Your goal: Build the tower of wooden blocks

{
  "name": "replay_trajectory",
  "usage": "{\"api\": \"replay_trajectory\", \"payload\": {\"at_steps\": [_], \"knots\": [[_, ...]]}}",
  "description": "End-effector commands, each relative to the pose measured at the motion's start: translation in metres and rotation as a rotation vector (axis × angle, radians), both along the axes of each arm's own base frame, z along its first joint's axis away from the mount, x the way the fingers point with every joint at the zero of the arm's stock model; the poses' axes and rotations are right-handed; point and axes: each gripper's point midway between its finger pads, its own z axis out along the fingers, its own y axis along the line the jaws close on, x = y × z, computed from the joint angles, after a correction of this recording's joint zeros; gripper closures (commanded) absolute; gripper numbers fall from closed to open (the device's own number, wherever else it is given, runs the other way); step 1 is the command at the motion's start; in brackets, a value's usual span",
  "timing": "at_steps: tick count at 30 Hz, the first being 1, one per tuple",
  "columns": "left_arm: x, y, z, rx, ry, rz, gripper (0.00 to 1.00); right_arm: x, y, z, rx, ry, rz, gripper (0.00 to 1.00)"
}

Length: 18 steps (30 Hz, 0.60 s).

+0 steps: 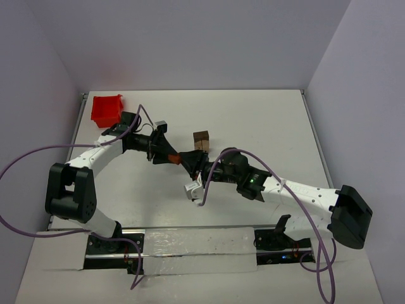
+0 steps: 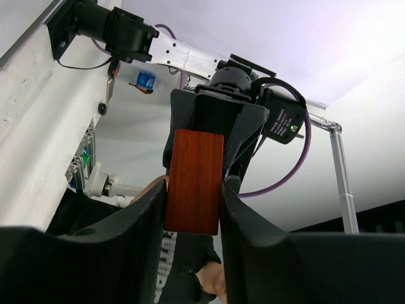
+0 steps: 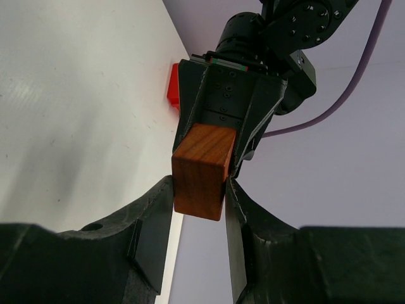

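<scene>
Left hand (image 2: 194, 190) and right hand (image 3: 199, 190) both clamped the reddish-brown block (image 1: 173, 158) mid-air — likely a reorienting handover. The tower (image 1: 201, 140) stood just beyond.

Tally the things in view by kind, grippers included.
red bin: 1
wood block tower: 1
reddish-brown block, held by both grippers: 1
grippers, left gripper and right gripper: 2
Total: 5

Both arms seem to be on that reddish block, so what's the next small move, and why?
Probably open the left gripper. Both it and the right gripper pinch the reddish block from opposite ends, so releasing on the left should free the right arm to carry it to the short tower.
</scene>
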Motion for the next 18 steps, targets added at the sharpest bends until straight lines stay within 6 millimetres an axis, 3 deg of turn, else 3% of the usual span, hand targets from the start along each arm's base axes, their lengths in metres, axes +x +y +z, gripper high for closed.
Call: {"api": "replay_trajectory", "payload": {"at_steps": [1, 2, 3, 7, 10, 13, 16, 18], "knots": [[-0.016, 0.010, 0.032, -0.161, 0.025, -0.111, 0.33, 0.000, 0.006, 0.022, 0.036, -0.030, 0.013, 1.00], [-0.013, 0.010, 0.030, -0.151, 0.022, -0.099, 0.13, -0.002, 0.006, 0.022, 0.029, -0.023, 0.022, 1.00], [-0.011, 0.010, 0.028, -0.146, 0.014, -0.092, 0.01, -0.004, 0.005, 0.022, 0.025, -0.017, 0.030, 1.00], [0.022, 0.027, 0.013, -0.085, -0.081, 0.060, 0.01, -0.010, 0.000, 0.027, 0.028, 0.012, 0.057, 1.00], [0.059, 0.061, 0.006, 0.021, -0.159, 0.242, 0.01, -0.010, -0.013, 0.031, 0.014, 0.083, 0.065, 1.00], [0.095, 0.099, -0.003, 0.169, -0.349, 0.372, 0.01, -0.004, -0.032, 0.032, -0.012, 0.171, 0.048, 1.00], [0.111, 0.116, -0.002, 0.236, -0.406, 0.422, 0.01, 0.002, -0.046, 0.031, -0.042, 0.252, 0.015, 1.00], [0.117, 0.122, -0.004, 0.277, -0.455, 0.428, 0.01, 0.017, -0.064, 0.033, -0.051, 0.338, -0.042, 1.00]]}}
